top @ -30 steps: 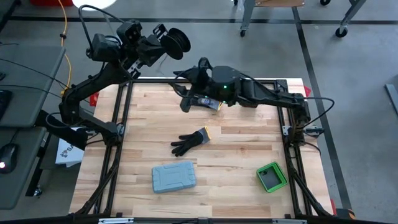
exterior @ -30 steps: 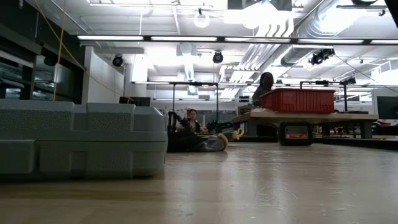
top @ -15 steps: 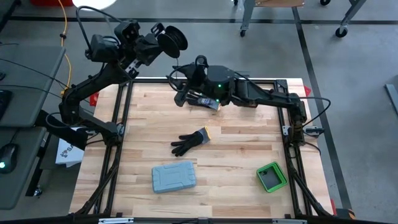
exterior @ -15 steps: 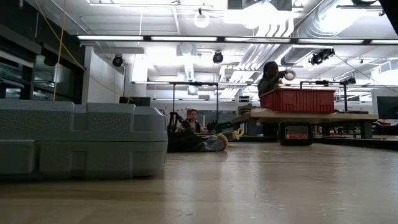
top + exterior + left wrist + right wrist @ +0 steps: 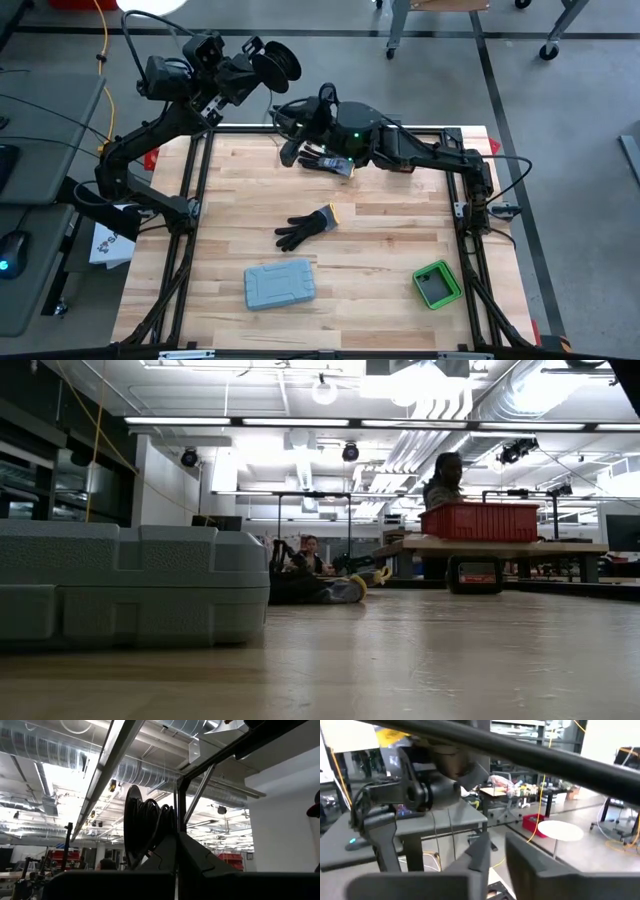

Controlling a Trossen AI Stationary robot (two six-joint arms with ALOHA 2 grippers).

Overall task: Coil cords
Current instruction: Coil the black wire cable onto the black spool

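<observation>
wooden planks make up the table (image 5: 380,245), which fills the centre of the high view inside a dark frame. both dark arms are seen along the upper edge: the left arm rises from the left side and is lifted past the table's upper-left corner, and the right arm reaches in from the right side toward the upper middle. a grey case (image 5: 279,284) lies in the lower middle of the high view and fills the left of the low view. a black glove (image 5: 305,227) lies at the centre, well apart from a small green box (image 5: 437,284) at the lower right. in the low view a red bin (image 5: 483,522) stands on a bench in the room, with a person (image 5: 443,479) behind it. the cord (image 5: 283,62) is seen as a black ring-shaped coil at the upper left of centre, gripped by the closed left gripper (image 5: 262,66) above the floor beyond the table. the right gripper (image 5: 291,128) is held near the table's upper edge, its fingers (image 5: 482,851) slightly parted around nothing.
</observation>
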